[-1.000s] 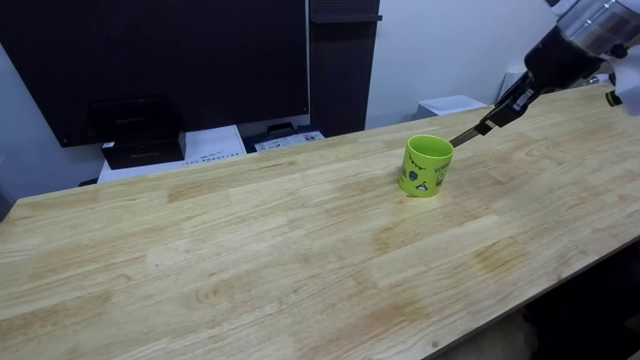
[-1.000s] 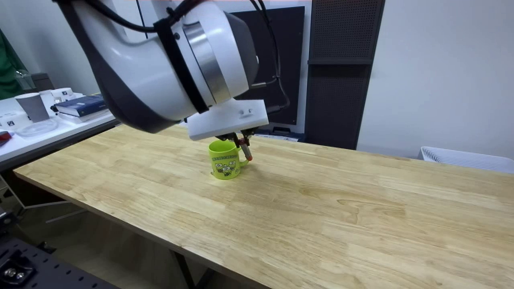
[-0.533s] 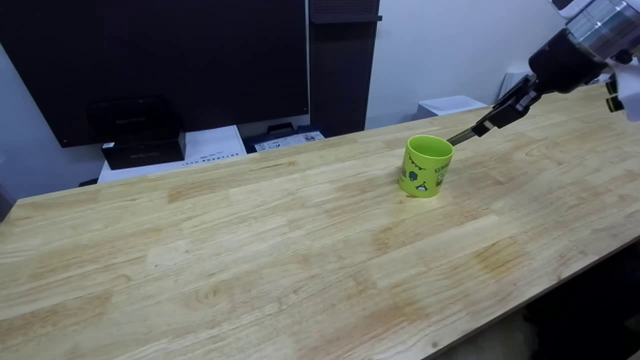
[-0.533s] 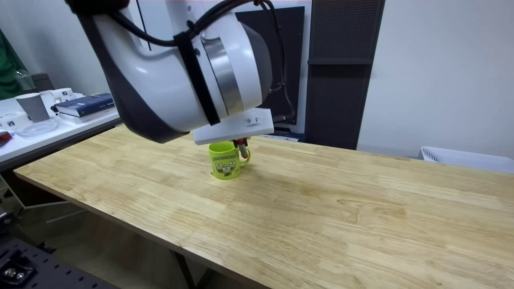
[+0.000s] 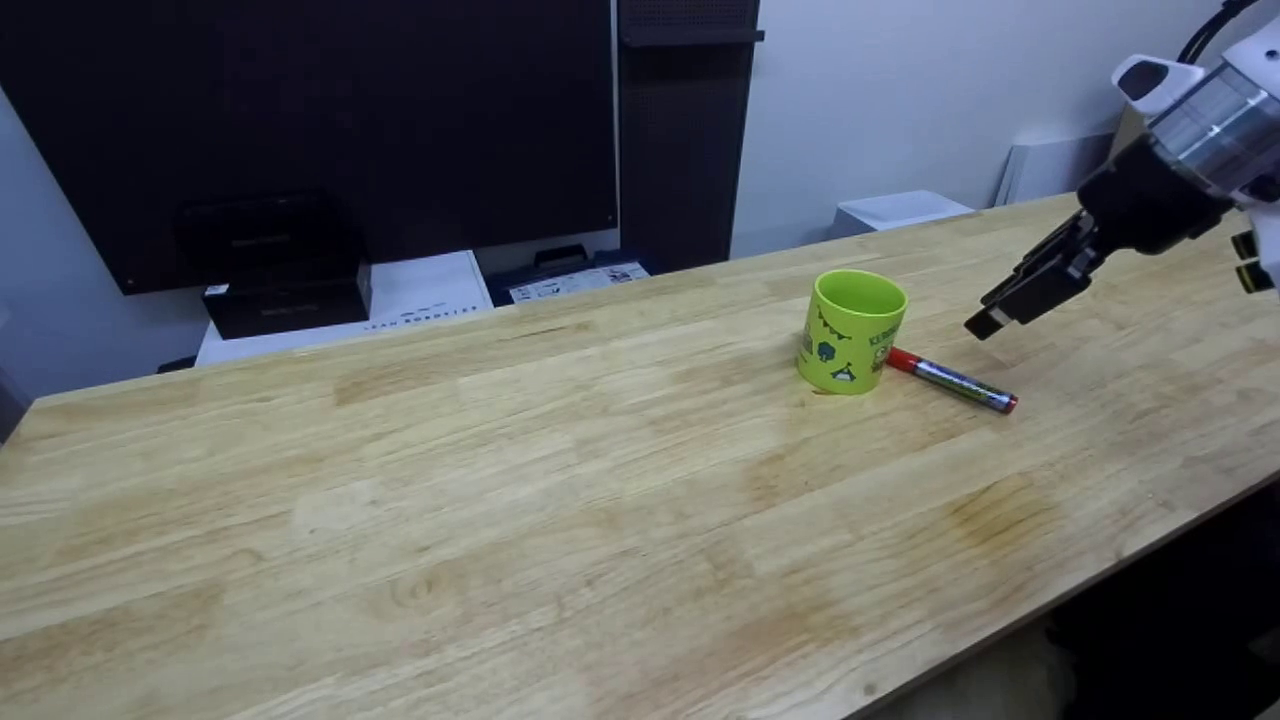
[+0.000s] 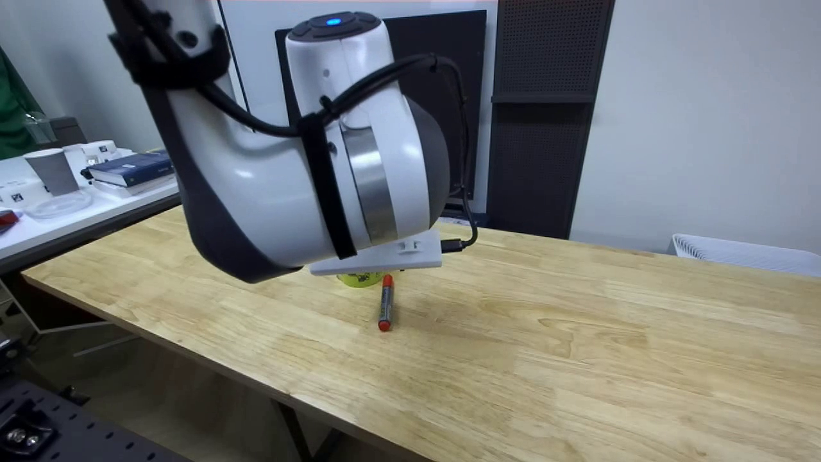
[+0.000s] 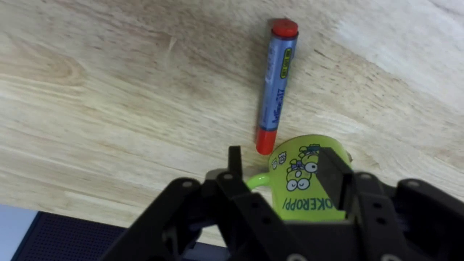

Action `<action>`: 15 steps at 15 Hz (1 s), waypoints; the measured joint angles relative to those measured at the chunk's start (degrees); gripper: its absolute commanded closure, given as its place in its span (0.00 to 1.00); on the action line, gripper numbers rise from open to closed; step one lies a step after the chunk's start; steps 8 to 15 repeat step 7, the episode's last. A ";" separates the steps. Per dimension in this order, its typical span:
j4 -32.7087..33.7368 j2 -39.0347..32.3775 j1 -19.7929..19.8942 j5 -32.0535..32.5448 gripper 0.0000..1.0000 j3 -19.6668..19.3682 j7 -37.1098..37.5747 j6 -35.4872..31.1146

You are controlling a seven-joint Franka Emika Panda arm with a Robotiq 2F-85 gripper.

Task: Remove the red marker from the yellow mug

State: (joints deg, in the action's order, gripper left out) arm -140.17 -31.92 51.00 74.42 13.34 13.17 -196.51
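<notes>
The marker (image 5: 955,383) lies flat on the table (image 5: 500,500), outside the upright mug (image 5: 848,335) with one red end just beside it, so removal looks done, and the gripper (image 7: 282,159) hangs above, fingers (image 7: 235,161) spread and holding nothing, probably to leave both undisturbed.

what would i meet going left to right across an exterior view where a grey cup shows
Grey cup, blue book, yellow mug (mostly hidden), red marker, dark perforated panel, white slatted object. The robot arm is left out, as it stretches to both sides of the mug and marker.
</notes>
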 measured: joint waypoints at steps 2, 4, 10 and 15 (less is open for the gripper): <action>0.06 -0.95 0.00 0.00 0.01 0.23 0.20 1.32; -0.15 -1.63 0.22 -0.29 0.00 1.96 1.99 6.59; -0.93 -1.72 0.39 -7.95 0.00 7.73 2.72 19.71; -0.93 -1.72 0.39 -7.95 0.00 7.73 2.72 19.71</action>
